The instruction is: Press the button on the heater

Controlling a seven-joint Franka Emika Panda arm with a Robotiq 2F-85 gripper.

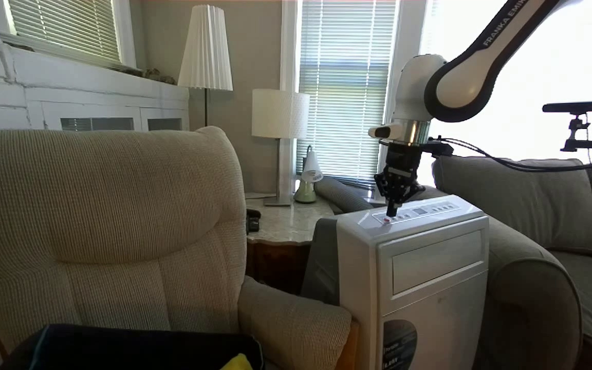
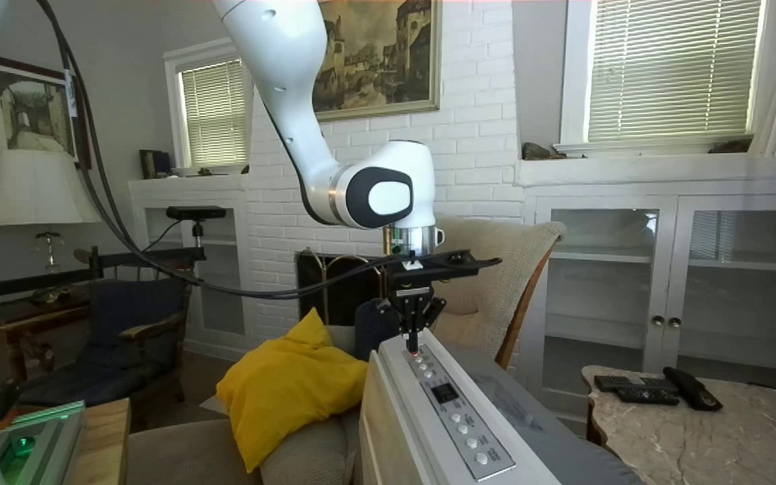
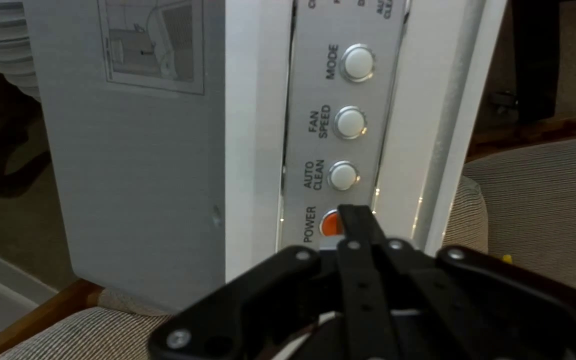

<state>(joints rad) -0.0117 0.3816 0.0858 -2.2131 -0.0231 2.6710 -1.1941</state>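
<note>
The heater [image 1: 432,288] is a tall white boxy appliance with a silver control strip on its top. It also shows in both exterior views [image 2: 398,411] and from above in the wrist view [image 3: 258,125]. The round orange-red power button [image 3: 328,224] sits at the end of the strip and is partly covered by my fingers. My gripper [image 3: 358,212] points down, its two black fingertips pressed together with nothing between them. In both exterior views the gripper [image 1: 391,210] [image 2: 413,345] is right at the power button. I cannot tell whether the tips touch or press it.
White buttons marked auto clean [image 3: 343,175], fan speed [image 3: 350,123] and mode [image 3: 358,63] line the strip. A beige armchair [image 1: 147,205] and a grey sofa [image 1: 527,257] flank the heater. A marble-topped table [image 2: 711,431] with remotes stands nearby, and a yellow pillow [image 2: 294,391] lies beside the heater.
</note>
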